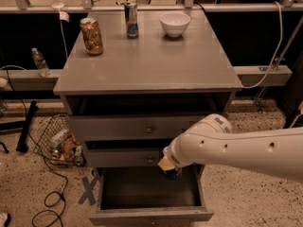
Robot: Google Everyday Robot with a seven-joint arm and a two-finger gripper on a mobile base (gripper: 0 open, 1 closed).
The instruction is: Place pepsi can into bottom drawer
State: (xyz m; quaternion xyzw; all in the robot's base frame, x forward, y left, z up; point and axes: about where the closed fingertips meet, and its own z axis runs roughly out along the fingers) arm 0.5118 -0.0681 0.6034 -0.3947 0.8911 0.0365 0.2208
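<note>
The bottom drawer [151, 215] of the grey cabinet is pulled out and its dark inside shows. My white arm reaches in from the right, and my gripper [169, 170] hangs over the drawer's back right part, just below the middle drawer's front. It is shut on the pepsi can [173, 174], of which only a dark blue bit shows under the fingers. The can is above the drawer floor, inside the opening.
On the cabinet top [151, 60] stand an orange-gold can [91, 36], a slim blue-silver can [131, 19] and a white bowl [174, 23]. A wire basket of trash [59, 143] and cables lie on the floor at left. A water bottle [40, 62] stands behind.
</note>
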